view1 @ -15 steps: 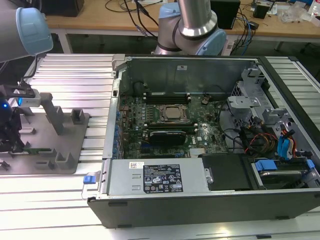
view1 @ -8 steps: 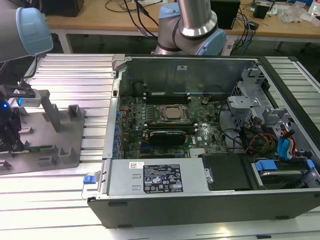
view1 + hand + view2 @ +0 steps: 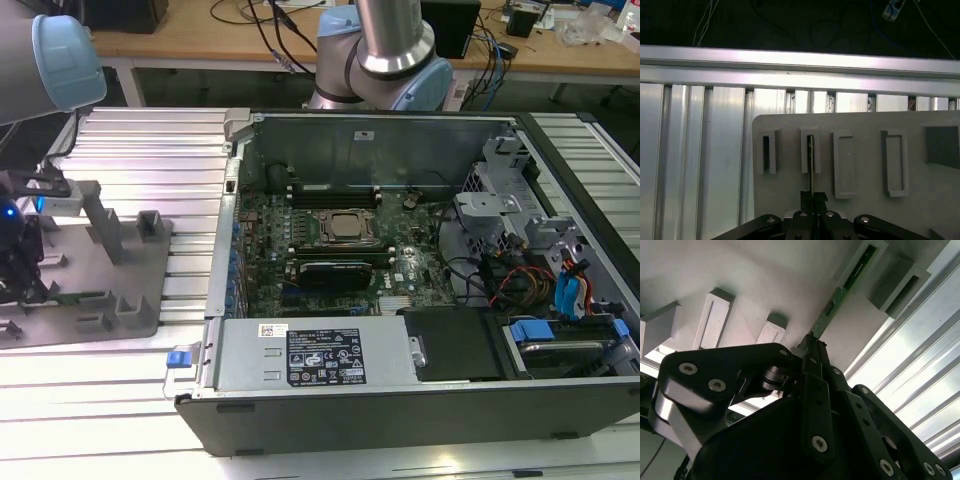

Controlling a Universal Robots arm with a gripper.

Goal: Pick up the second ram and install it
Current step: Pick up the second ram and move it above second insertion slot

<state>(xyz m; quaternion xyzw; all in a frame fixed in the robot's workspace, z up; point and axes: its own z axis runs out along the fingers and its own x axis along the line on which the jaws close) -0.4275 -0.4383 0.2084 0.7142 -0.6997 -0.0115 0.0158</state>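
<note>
Silver ribbed metal makes the desk (image 3: pixel 130 140), and behind it stands a wooden bench with wires. An open computer case (image 3: pixel 400 425) lies in the middle of the desk. On the grey box inside it are a black label (image 3: pixel 322 358) and a small white label (image 3: pixel 268 330); the writing is too small to read. The case also holds a green board (image 3: pixel 420 250) with a silver chip holder (image 3: pixel 347 228), a black card (image 3: pixel 335 272) and red and black wires (image 3: pixel 505 280). A grey plate (image 3: pixel 865 210) with raised slots lies near the desk edge at the exterior view's left. The second ram (image 3: pixel 810 155) stands on its thin edge in one slot (image 3: pixel 804 150), close to an edge of the plate. It looks thin and dark in the first wrist view, and long and green in the second wrist view. The hand (image 3: pixel 813 199) is right over it, with its black fingers pressed together, pinching the end of the second ram.
</note>
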